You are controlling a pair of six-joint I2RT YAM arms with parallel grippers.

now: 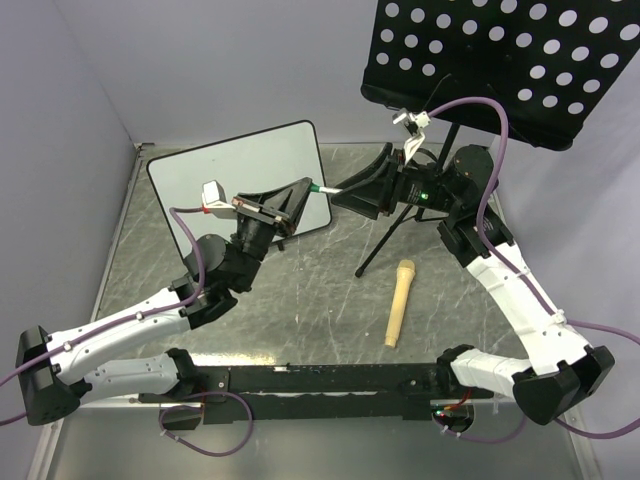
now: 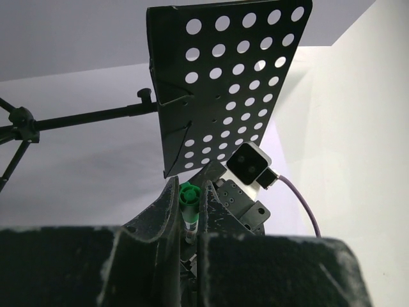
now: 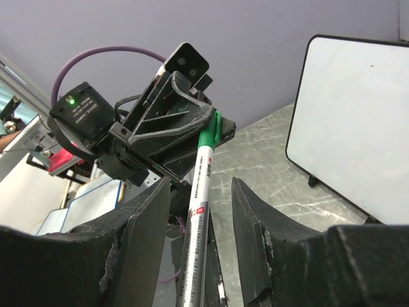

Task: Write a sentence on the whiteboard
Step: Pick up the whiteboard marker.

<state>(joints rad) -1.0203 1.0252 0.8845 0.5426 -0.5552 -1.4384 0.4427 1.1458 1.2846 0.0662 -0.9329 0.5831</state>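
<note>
One marker is being gripped at its green end by the left pincer. The right pincer is standing open around its barrel.

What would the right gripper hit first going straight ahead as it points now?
Likely the left gripper, shut on the green end of the marker. The barrel lies between the open fingers of the right gripper, touching neither. Depth is unclear.

Black perforated metal music stand at far right, tray tilted, on thin black tripod legs. Beige wooden microphone-shaped stick lies flat on grey marbled worktop, right of centre, near one tripod foot, not touching. Plain lilac walls behind.
</note>
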